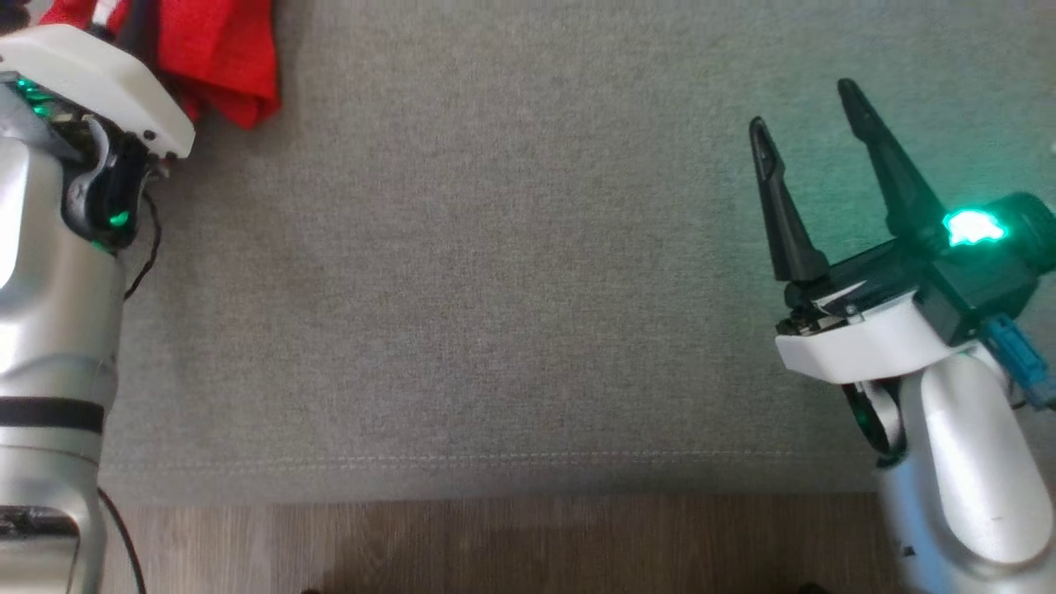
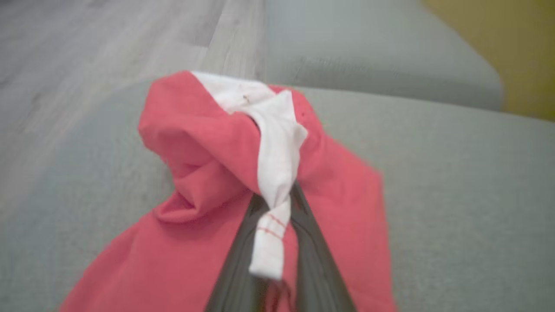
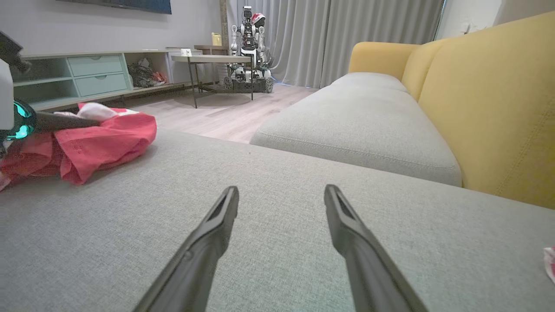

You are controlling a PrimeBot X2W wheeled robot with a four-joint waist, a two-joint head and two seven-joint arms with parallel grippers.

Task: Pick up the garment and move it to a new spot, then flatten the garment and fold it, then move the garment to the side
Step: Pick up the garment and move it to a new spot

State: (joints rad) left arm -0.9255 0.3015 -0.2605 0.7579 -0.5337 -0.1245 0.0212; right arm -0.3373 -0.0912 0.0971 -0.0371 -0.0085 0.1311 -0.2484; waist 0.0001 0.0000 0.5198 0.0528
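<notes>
**A:** What do the left jaws have?

**B:** The left gripper (image 2: 279,195) is clenched on the garment (image 2: 204,143); its two dark fingers (image 2: 312,242) meet at the tips with a twisted white band (image 2: 277,147) of the cloth pinched between them; red folds bunch around the fingers.

**A:** And the other one?

**B:** The right gripper (image 3: 281,193) is released; its jaws stand well apart with nothing between them, low over the grey cushion (image 3: 277,268) near its right side.

**A:** Where does the garment lie?

**B:** On that same cushion, at its far left corner, in a crumpled red heap; most of it rests on the cushion's surface; whether the pinched fold is raised off it I cannot tell.

**A:** And past the cushion?

**B:** A wooden floor (image 1: 495,544) runs along the cushion's near edge; a yellow backrest (image 3: 490,108) rises at the cushion's right in the right wrist view.
</notes>
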